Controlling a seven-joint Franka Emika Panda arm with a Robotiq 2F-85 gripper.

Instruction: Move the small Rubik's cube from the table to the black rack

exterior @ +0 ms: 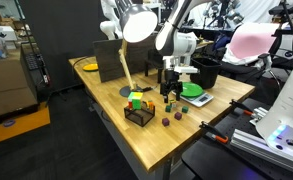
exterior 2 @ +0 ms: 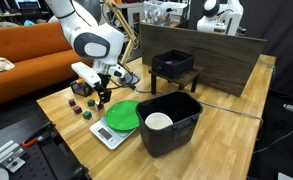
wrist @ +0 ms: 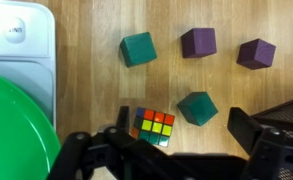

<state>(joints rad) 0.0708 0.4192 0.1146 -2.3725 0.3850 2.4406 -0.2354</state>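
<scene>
spread gripper (wrist: 176,152) above small rubik's cube (wrist: 154,126), teal block (wrist: 197,107) just beside, purple blocks (wrist: 198,42) beyond

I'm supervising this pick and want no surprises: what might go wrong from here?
1. The open pincer spans both the small Rubik's cube and a teal block beside it; closing may catch the block too or twist the cube.
2. The green plate lies close beside the pincer and could get nudged.
3. The black rack already seems to hold a colourful object, so space may be tight.
</scene>
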